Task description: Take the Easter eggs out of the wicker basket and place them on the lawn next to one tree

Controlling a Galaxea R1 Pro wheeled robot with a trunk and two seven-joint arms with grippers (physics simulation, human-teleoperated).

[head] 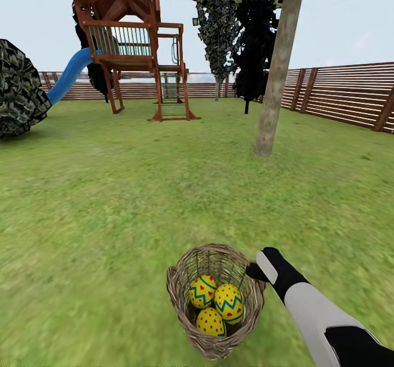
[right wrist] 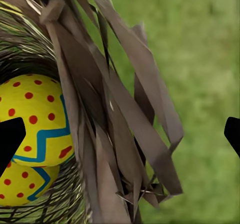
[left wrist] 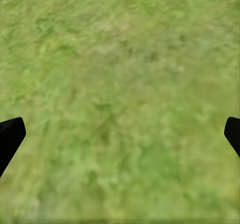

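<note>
Lawn (head: 109, 203), tree (head: 273, 99) well beyond right gripper (head: 253, 272). Gripper spread wide, straddling basket (head: 178, 296) rim, holding nothing. Three eggs (head: 229, 303) inside; none moved yet.

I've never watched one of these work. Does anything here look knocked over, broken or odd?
Nothing stands out. The wicker basket stands upright on the lawn with all three Easter eggs inside, and the right gripper is open at its rim.

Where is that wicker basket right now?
In the head view the wicker basket sits on the lawn low centre, right tool at its rim.
</note>
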